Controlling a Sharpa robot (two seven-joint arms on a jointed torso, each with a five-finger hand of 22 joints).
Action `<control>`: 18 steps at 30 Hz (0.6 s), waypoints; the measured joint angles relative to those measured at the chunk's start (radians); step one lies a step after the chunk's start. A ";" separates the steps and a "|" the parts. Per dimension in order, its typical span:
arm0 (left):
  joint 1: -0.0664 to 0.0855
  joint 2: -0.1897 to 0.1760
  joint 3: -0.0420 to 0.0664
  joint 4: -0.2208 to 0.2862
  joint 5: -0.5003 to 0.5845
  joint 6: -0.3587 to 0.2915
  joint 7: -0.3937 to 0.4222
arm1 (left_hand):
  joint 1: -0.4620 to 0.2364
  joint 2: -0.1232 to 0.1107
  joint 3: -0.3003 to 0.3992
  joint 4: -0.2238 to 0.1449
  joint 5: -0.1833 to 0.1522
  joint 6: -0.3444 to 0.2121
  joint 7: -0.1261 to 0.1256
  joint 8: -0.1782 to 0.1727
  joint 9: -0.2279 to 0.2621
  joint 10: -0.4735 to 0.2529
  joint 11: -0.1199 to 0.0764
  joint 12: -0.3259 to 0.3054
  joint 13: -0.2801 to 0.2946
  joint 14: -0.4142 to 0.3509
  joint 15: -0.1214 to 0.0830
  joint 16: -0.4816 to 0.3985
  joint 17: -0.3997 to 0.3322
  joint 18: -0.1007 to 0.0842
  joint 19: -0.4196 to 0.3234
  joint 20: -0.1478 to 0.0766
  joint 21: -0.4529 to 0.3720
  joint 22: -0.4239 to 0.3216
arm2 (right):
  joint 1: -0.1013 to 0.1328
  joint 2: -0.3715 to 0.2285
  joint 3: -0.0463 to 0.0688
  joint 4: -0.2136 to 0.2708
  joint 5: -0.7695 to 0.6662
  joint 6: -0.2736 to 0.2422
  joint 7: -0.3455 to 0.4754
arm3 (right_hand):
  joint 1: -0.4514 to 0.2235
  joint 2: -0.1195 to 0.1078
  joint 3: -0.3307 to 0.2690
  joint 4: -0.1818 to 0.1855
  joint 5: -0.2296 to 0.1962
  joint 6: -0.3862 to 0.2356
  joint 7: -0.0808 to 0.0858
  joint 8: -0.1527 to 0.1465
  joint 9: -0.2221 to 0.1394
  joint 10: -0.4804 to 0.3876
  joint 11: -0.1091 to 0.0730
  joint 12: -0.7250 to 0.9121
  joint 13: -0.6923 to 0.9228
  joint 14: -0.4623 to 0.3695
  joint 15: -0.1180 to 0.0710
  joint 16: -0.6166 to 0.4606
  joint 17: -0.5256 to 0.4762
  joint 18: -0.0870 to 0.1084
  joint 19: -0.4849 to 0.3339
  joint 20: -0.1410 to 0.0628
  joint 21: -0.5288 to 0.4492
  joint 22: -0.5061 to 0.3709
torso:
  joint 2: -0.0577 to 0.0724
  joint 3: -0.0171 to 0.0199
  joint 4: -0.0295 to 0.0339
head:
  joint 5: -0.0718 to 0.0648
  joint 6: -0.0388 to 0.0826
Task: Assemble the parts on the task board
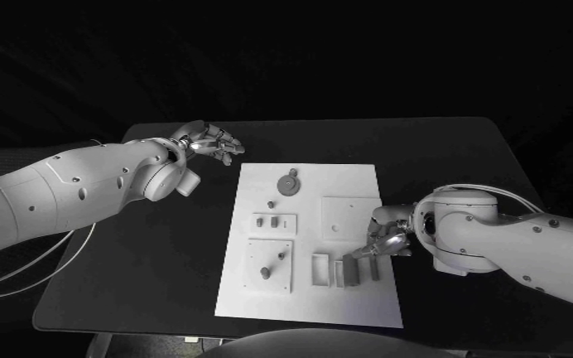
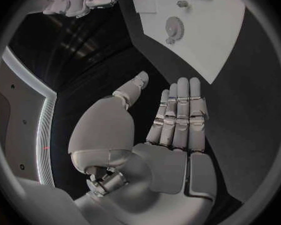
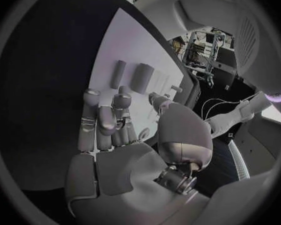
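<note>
No readable text, label, brand, number or sign is showing on the task board (image 1: 358, 177), on its parts, or on the table (image 1: 465, 151); any marks there are appearing too small and blurred to make out.

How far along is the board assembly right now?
Early. Only a few pegs look to be in place: grey block-shaped parts lie loose at the near edge of the white task board. The right hand hovers over them, holding nothing. The left hand is open, off the board.
</note>
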 measured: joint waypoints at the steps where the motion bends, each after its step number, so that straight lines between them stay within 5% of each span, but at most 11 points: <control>1: 0.000 0.000 0.000 0.000 0.000 0.000 -0.001 | 0.000 0.000 0.000 0.000 0.000 0.000 0.000 0.000 0.000 0.000 0.000 0.000 0.000 0.000 0.000 0.000 0.000 0.000 0.000 0.000 0.000 0.000 | -0.002 0.003 -0.001 -0.002 0.004 -0.001 -0.004 | 0.000 0.000 -0.001 0.004 0.000 -0.001 0.001 0.000 0.000 0.000 0.000 0.000 0.001 0.000 0.000 0.000 0.000 0.000 0.000 0.000 0.000 0.000 | 0.000 0.0000 0.0002 | -0.001 -0.001; 10: 0.000 0.000 0.000 0.001 0.000 0.000 -0.004 | 0.000 0.000 0.000 0.000 0.000 0.000 0.000 0.000 0.000 0.000 0.000 0.000 -0.001 0.004 0.004 0.000 0.002 -0.005 0.000 0.000 0.000 0.000 | -0.027 0.037 -0.008 -0.008 0.037 -0.021 -0.021 | 0.033 -0.001 -0.023 0.068 0.000 -0.003 0.003 -0.004 0.006 0.000 0.000 0.004 0.006 0.006 0.001 0.000 0.028 0.000 0.003 -0.004 0.004 0.000 | 0.000 0.0012 0.0015 | -0.004 -0.007; 18: 0.000 0.000 0.000 0.001 0.000 0.001 -0.006 | 0.000 0.000 0.003 0.003 0.000 0.000 0.000 0.000 -0.001 0.000 0.000 0.000 -0.001 0.004 0.004 0.000 0.004 -0.006 0.000 0.000 0.000 0.001 | -0.039 0.054 -0.011 -0.021 0.047 -0.034 -0.027 | 0.052 0.009 -0.043 0.087 0.000 -0.003 0.002 -0.008 0.009 0.000 0.000 0.008 0.008 0.007 0.001 0.000 0.038 0.000 0.000 -0.007 0.004 0.000 | 0.001 0.0012 0.0014 | -0.005 -0.010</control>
